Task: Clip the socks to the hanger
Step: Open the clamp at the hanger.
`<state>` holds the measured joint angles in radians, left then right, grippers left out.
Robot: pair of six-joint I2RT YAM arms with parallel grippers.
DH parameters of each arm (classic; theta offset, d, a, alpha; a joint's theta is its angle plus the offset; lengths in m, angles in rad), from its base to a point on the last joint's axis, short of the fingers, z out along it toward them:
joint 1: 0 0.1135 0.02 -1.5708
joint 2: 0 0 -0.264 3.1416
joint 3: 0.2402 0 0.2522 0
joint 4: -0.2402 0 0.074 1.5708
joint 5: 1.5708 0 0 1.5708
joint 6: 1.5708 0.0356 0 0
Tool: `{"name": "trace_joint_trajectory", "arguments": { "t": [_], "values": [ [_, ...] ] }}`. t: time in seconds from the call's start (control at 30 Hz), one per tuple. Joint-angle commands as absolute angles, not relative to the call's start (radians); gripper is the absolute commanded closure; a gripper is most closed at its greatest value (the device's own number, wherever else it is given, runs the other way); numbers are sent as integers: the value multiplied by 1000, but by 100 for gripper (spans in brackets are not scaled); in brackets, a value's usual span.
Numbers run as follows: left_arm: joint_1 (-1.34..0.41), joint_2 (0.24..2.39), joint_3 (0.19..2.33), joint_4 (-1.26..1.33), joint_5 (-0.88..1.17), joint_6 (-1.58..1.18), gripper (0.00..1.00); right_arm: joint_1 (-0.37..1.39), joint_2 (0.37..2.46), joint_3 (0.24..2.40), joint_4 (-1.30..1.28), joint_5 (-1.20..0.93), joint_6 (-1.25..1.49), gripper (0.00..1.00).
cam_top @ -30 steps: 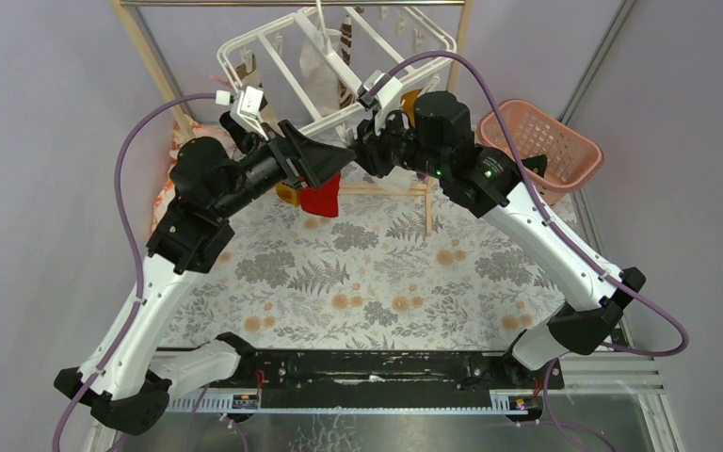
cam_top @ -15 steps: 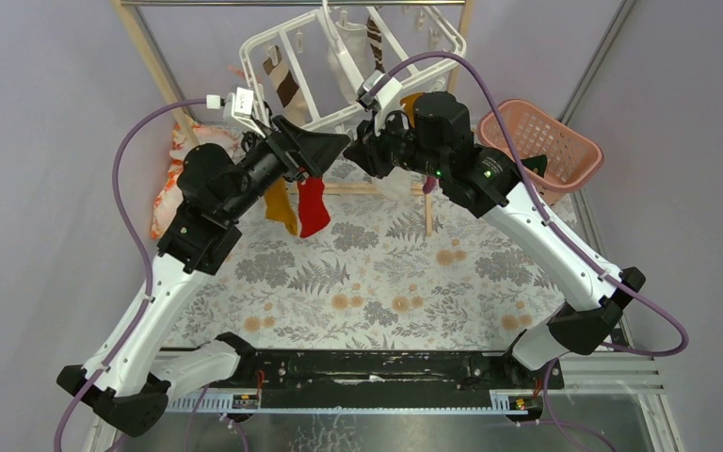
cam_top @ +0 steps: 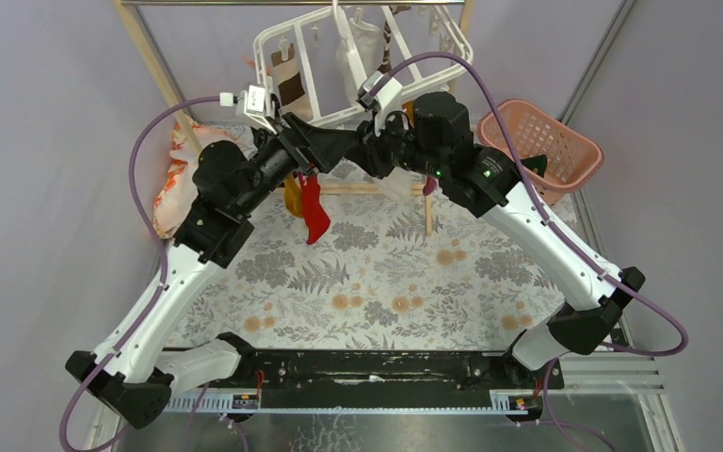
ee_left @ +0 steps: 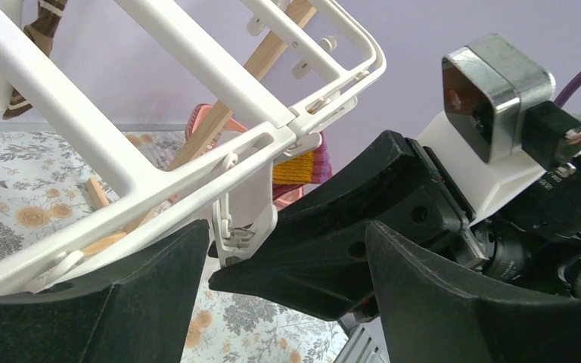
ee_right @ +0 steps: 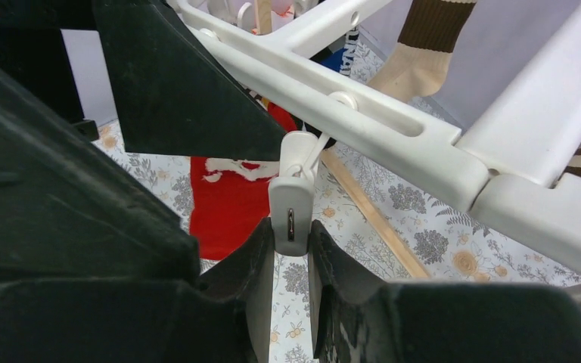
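The right end effector [ee_right: 291, 240] squeezes a clip [ee_right: 290, 204] on the hanger [ee_right: 393, 128], likely to open it. The left end effector [ee_left: 284, 242], spread wide and empty, straddles it.

The hanger [ee_right: 439, 155] is smooth white plastic with a soft sheen and a seam at its joint. The clip [ee_right: 290, 204] is the same plastic, with a small metal piece in its slot. The right gripper [ee_right: 290, 242] has fingers [ee_right: 337, 280] of matt black plastic, finely grained and marked with pale scuffs. The red sock [ee_right: 227, 215] is matt, fuzzy cloth, and the striped sock [ee_right: 427, 26] is ribbed knit. The table cover [cam_top: 386, 273] is matt and printed. The rack [cam_top: 149, 56] is pale bare wood under a shiny metal rod [cam_top: 188, 3]. The basket [cam_top: 546, 132] is pink plastic. The camera housing [ee_left: 492, 87] is brushed metal.
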<state>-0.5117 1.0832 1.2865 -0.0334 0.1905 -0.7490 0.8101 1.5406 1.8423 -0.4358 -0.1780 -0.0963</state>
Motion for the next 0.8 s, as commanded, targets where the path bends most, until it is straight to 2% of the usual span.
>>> {"name": "trace_joint_trajectory", "arguments": {
  "t": [0.0,0.43,0.77],
  "values": [
    [-513,1118,1249,110,157,-742,18,814,1515,1850,-478,-261,-89,100],
    [-527,1137,1227,156,118,-687,21,814,1490,1885,-531,-288,-85,100],
    [-536,1147,1226,164,111,-685,46,815,1475,1876,-531,-299,-84,100]
  ]
}}
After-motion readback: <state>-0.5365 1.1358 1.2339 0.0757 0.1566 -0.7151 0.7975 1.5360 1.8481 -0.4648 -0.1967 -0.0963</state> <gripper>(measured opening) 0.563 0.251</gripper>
